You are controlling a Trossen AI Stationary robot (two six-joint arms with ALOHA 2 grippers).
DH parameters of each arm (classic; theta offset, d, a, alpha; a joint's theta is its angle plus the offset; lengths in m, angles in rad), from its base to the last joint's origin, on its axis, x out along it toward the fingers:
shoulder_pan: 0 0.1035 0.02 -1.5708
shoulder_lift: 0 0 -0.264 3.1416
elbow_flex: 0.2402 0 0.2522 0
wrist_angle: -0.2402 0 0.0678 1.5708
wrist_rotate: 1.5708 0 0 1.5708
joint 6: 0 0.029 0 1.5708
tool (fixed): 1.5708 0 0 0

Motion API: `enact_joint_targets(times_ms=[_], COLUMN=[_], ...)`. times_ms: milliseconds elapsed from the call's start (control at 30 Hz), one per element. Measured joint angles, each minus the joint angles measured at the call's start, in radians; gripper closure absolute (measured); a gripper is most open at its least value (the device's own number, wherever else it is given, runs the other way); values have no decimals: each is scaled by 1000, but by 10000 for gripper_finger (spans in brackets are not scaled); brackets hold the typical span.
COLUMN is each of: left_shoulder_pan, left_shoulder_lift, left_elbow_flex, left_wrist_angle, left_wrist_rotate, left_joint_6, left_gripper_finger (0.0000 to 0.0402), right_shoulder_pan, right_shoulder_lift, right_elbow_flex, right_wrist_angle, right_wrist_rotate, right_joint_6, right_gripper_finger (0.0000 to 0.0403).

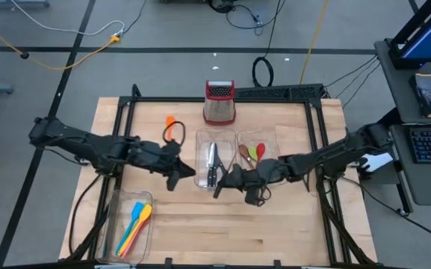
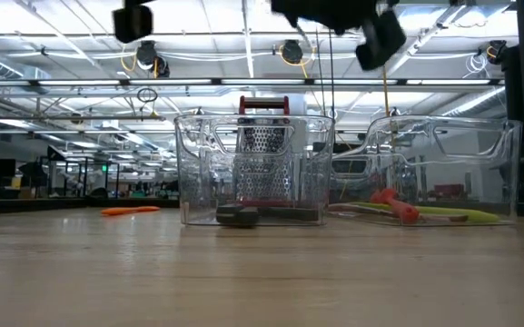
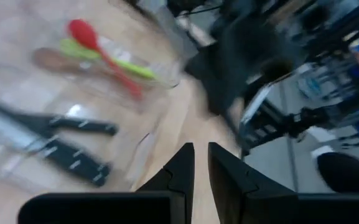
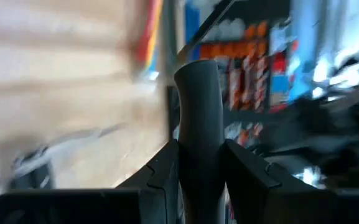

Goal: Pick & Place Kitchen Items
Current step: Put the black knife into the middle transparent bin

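Right hand [image 1: 222, 184] clamps a dark knife handle [image 4: 199, 124] beside the middle tray [image 1: 215, 142]; left hand [image 1: 176, 178] hovers nearby, fingers narrow, holding nothing.

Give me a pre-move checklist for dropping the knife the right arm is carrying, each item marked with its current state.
1. Right gripper clamped on the black knife handle: ok.
2. Knife near the middle clear tray, which already holds knives: ok.
3. Blade lined up over that tray's opening: cannot tell.
4. Left gripper empty, fingers close together: ok.
5. Left gripper out of the drop path: not ok, it sits right beside that tray's left wall.
6. Orange utensil lies on the table outside any tray: not ok, still to be sorted.
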Motion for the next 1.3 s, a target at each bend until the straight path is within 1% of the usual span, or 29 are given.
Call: enact_joint_targets(times_ms=[67,133,200,233,333,500,600,767,900,1167,1300], left_shoulder_pan=[18,34,49,55,74,94,95,98,98,92,86], left_shoulder_lift=[41,74,106,119,160,218,260,304,315,315,313], left_elbow_flex=[1,0,1,1,1,1,1,1,1,0,3], left_wrist_angle=[70,102,136,138,161,179,207,218,238,259,281], left_wrist_rotate=[47,103,134,137,137,135,133,135,137,141,142], left_joint_6=[6,6,7,7,15,5,1,-4,-2,1,-2], left_gripper_finger=[354,354,351,345,312,238,199,161,150,149,148], right_shoulder_pan=[-2,-2,-2,-2,1,1,1,1,1,0,-3], right_shoulder_lift=[20,40,51,55,66,65,65,65,65,64,65], right_elbow_flex=[-1,-2,-2,-2,-2,-2,-2,-2,-2,-1,-1], right_wrist_angle=[-14,-10,-17,-18,-24,-24,-25,-32,-39,-51,-82], right_wrist_rotate=[55,109,144,144,142,142,142,142,140,142,148], right_joint_6=[-14,-24,-25,-22,-14,5,15,20,44,46,75], right_gripper_finger=[312,312,312,312,312,312,312,312,312,312,312])
